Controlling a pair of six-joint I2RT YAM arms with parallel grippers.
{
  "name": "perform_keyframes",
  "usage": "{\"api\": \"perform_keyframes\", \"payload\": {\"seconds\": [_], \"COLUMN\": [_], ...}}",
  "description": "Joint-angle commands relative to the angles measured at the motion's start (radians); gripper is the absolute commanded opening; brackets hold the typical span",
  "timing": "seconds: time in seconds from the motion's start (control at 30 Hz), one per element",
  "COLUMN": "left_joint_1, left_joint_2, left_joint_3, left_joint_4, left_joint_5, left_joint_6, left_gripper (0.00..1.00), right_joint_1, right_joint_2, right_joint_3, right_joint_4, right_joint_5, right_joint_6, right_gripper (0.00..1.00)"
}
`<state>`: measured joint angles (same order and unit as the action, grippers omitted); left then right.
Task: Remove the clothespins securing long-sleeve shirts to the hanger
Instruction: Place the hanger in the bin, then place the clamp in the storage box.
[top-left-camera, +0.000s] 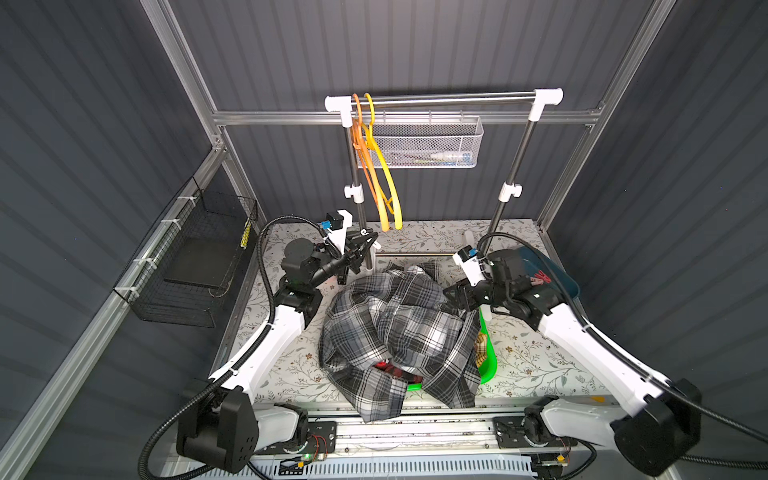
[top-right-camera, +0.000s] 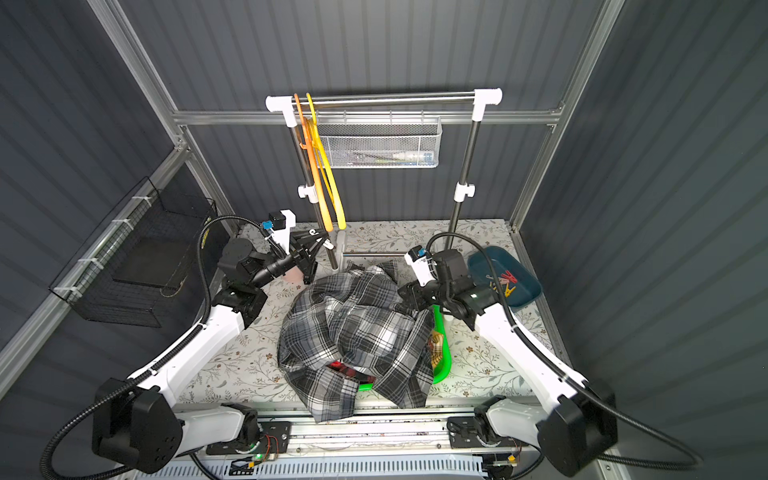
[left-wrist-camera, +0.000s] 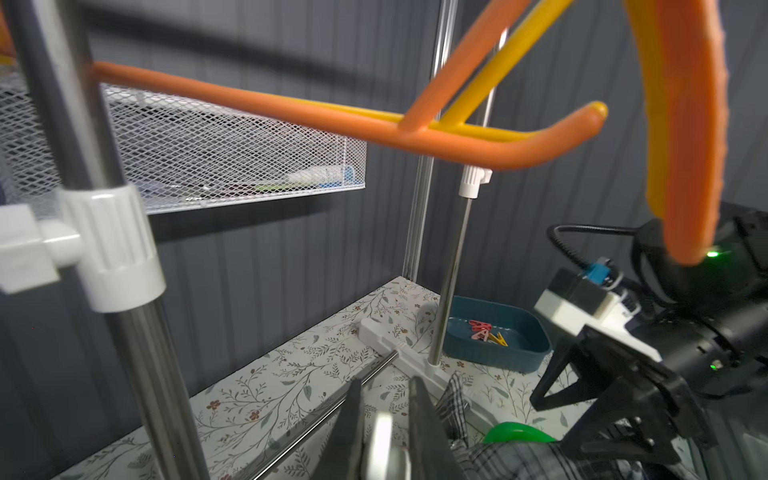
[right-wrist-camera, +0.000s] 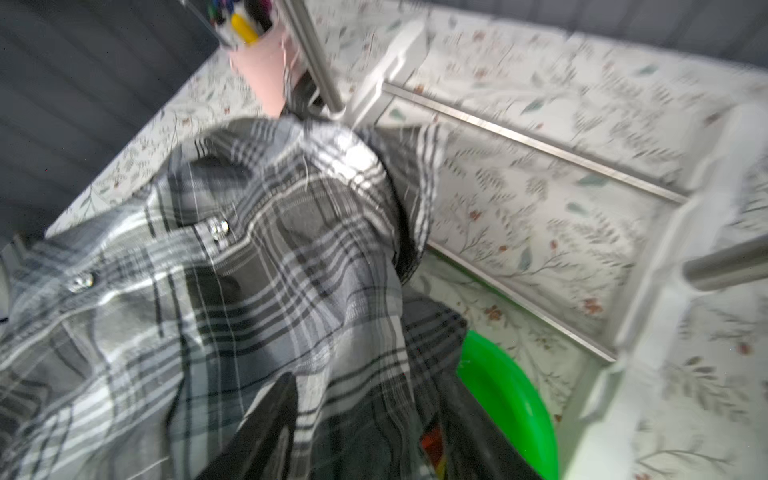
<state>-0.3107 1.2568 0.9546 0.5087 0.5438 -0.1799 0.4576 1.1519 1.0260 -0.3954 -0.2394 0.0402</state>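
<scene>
While two hangers (top-left-camera: 386, 174) hang, one shirt (top-left-camera: 399, 324) heaped

Grey-black-white plaid shirt (top-left-camera: 395, 328): soft woven cloth, matt. Orange curved hanger (left-wrist-camera: 291, 114), yellow curved hanger (left-wrist-camera: 502, 62): smooth plastic, slight sheen. Clothes-rack rail (top-left-camera: 440, 98): polished metal. White mesh basket (top-left-camera: 428, 145): painted wire. Green basin (right-wrist-camera: 511, 399): glossy plastic.

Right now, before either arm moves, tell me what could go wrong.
The grey plaid shirt overhangs the table at its front edge; a tug could drag it off. The left fingers sit close to the rack post beneath the hangers; rising could knock them.
</scene>
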Motion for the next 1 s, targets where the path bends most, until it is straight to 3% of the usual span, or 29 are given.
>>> {"api": "perform_keyframes", "payload": {"seconds": [0.0,0.17,0.37,0.67,0.97], "left_joint_1": [-0.019,-0.04,-0.046,-0.046,-0.047], "left_joint_2": [-0.038,-0.034,-0.01,0.004,0.021], "left_joint_3": [-0.026,-0.017,-0.015,-0.001,0.02], "left_joint_4": [-0.035,-0.073,-0.088,-0.163,-0.193], "left_joint_5": [-0.071,-0.116,-0.123,-0.132,-0.121], "left_joint_6": [-0.074,-0.12,-0.174,-0.178,-0.205], "left_gripper": [0.0,0.0,0.0,0.0,0.0], "right_joint_1": [0.026,0.138,0.293,0.322,0.346], "right_joint_2": [-0.09,-0.093,0.031,0.277,0.395], "right_joint_3": [-0.01,0.013,0.029,0.209,0.307], "right_joint_4": [0.094,0.167,0.357,0.463,0.492], "right_joint_5": [0.133,0.17,0.224,0.106,0.037], "right_joint_6": [0.014,0.001,0.006,0.008,0.018], "right_gripper": [0.59,0.6,0.61,0.61,0.59]}}
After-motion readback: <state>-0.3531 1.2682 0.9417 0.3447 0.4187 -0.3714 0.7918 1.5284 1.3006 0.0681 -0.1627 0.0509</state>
